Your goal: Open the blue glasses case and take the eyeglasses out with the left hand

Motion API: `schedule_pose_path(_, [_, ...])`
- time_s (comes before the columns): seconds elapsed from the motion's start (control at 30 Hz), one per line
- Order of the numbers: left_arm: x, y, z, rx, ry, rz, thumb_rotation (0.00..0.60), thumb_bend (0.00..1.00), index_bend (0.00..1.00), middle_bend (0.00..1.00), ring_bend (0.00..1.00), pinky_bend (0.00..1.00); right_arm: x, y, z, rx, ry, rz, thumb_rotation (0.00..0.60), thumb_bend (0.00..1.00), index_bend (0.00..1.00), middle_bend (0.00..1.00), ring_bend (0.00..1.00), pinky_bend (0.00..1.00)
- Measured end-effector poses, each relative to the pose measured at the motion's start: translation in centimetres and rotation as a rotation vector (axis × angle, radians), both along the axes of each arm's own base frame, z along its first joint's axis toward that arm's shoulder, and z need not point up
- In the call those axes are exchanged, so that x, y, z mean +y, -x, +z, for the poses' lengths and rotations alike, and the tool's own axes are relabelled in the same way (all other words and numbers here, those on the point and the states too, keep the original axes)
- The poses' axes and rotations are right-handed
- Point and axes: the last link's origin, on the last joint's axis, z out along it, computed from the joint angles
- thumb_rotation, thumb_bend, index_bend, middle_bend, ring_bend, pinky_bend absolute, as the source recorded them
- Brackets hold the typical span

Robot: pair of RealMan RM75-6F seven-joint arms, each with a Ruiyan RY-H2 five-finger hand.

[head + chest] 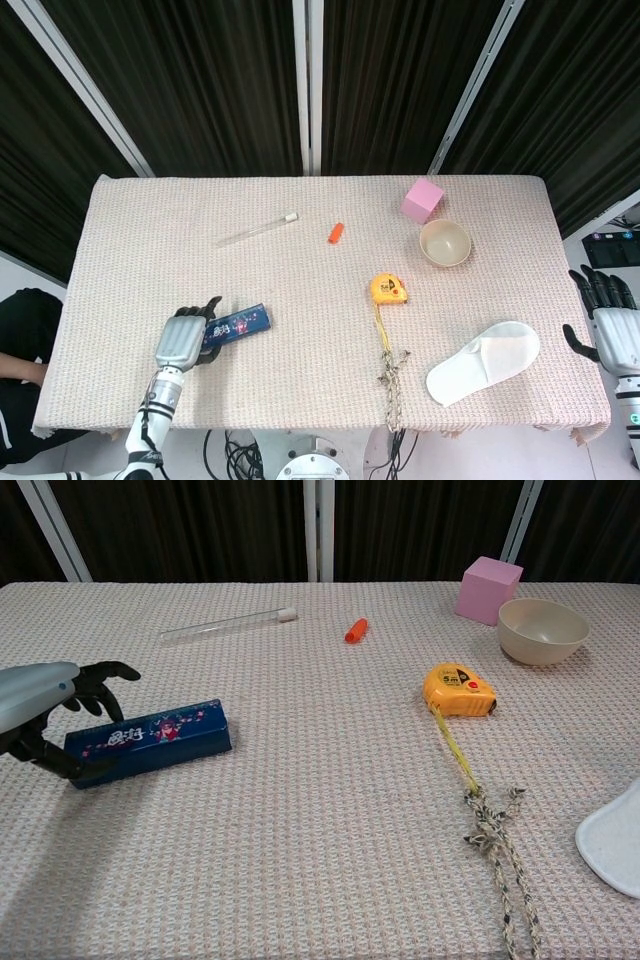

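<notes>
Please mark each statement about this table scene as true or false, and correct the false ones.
1. The blue glasses case is closed. True.
2. The left robot hand is at the case's end. True.
3. The pink cube lies inside the bowl. False: it stands beside the bowl, on the table.
4. The yellow tape measure has its tape pulled out. True.
5. The right robot hand holds the white slipper. False: it is off the table's edge, apart from the slipper.

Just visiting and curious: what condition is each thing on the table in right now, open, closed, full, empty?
Glasses case: closed, flat, left hand around its end.
Bowl: upright, empty.
Tape measure: tape pulled out.
Rope: knotted.
Tube: lying flat, capped.
Right hand: off the table, holding nothing.
</notes>
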Motion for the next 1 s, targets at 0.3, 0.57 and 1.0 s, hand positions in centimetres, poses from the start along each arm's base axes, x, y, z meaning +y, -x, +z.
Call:
schedule_pose_path(0.3, [0.2,-0.1,0.0,-0.034,0.002,0.012,0.6,0.36,0.11,0.33,0.26,0.24,0.0,0.1,-0.1,0.0,-0.001,-0.002,0.6,0.31,0.0,0.0,0.0,0.0])
schedule_pose_path(0.57, [0.5,0.0,0.0,-0.132,0.01,0.075,0.6,0.42,0.11,0.4,0.27,0.26,0.0,0.1,-0.1,-0.002,-0.002,-0.002,0.6,0.31,0.0,0.0,0.0,0.0])
schedule_pose_path(1.0, [1.9,0.9,0.2,-0.327,0.003,0.217,0.6,0.48,0.14,0.48,0.34,0.32,0.0,0.1,-0.1,-0.003,-0.002,0.002,0.6,0.31,0.0,0.0,0.0,0.0])
